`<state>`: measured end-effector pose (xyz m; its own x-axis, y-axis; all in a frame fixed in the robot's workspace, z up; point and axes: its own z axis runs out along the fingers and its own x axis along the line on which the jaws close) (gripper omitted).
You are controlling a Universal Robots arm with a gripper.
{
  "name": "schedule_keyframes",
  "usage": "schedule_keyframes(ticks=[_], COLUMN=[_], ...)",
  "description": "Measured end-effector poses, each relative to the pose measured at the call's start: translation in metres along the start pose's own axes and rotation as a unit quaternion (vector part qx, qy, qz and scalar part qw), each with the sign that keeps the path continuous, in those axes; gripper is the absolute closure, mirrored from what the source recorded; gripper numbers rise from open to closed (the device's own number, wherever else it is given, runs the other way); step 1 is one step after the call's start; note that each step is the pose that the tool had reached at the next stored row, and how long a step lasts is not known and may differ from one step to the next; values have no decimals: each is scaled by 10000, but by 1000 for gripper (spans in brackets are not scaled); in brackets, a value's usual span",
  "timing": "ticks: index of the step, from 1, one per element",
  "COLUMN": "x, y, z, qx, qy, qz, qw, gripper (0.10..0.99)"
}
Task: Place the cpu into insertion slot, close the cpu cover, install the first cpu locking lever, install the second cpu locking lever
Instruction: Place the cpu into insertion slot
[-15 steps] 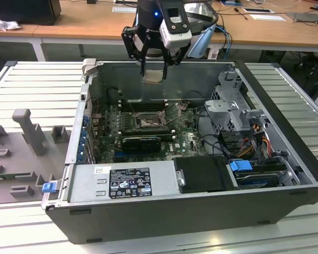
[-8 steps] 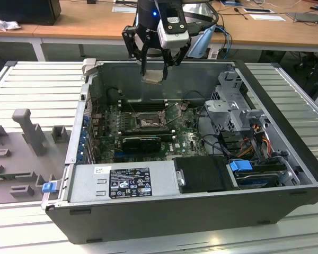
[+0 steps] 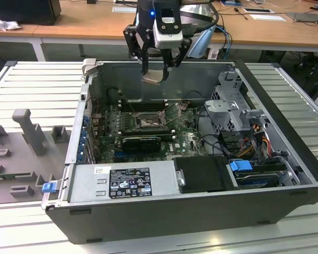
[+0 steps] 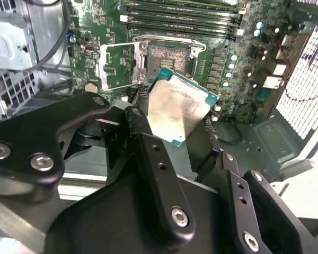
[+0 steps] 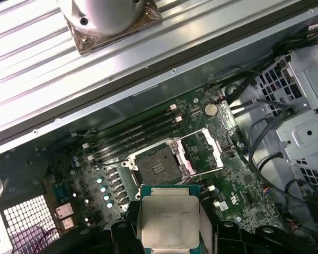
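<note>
Starting at the exterior view's left, we see grey moulded fixtures (image 3: 29, 129) standing on the ribbed metal surface (image 3: 37, 79), just beside the open computer case (image 3: 201, 211). The case lies on its side, so the green motherboard (image 3: 185, 137) faces up and can be reached from above. Near the board's middle is the insertion slot (image 3: 148, 123), with nothing seated in it. In the first wrist view the cpu cover (image 5: 204, 151) is swung back on its hinge and rests beside the slot (image 5: 159, 166), which leaves the brownish contact field exposed to receive the chip. The memory slots (image 5: 132, 135) run along the slot's other side. The claw (image 3: 158, 71) hangs over the case's far wall, well above the board, and it is clamped on the cpu (image 3: 152, 78). In the second wrist view its black fingers (image 4: 148, 153) pinch the cpu (image 4: 180, 108) by two opposite edges, we judge to keep the underside free to meet the socket. The chip's pale metal lid faces both wrist cameras, and the open slot (image 4: 167, 55) lies beyond it, not yet under it. Further to the exterior view's right stands the drive cage (image 3: 233, 106), well apart from the claw.
</note>
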<state>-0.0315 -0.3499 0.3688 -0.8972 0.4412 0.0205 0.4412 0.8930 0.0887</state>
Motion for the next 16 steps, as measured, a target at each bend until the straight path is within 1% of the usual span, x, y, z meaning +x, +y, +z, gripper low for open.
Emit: schedule_keyframes(ticks=[4,11,13,15,16], x=[0,0,0,0,0], y=[0,0,0,0,0], z=[0,0,0,0,1], qx=[-6,-12,-14,-16,-18], qy=[-24,-52,-61,-72,-79], qz=[274,588,692,815,897], qw=[9996,9983,9976,9966,9959], gripper=[557,557,557,557,557])
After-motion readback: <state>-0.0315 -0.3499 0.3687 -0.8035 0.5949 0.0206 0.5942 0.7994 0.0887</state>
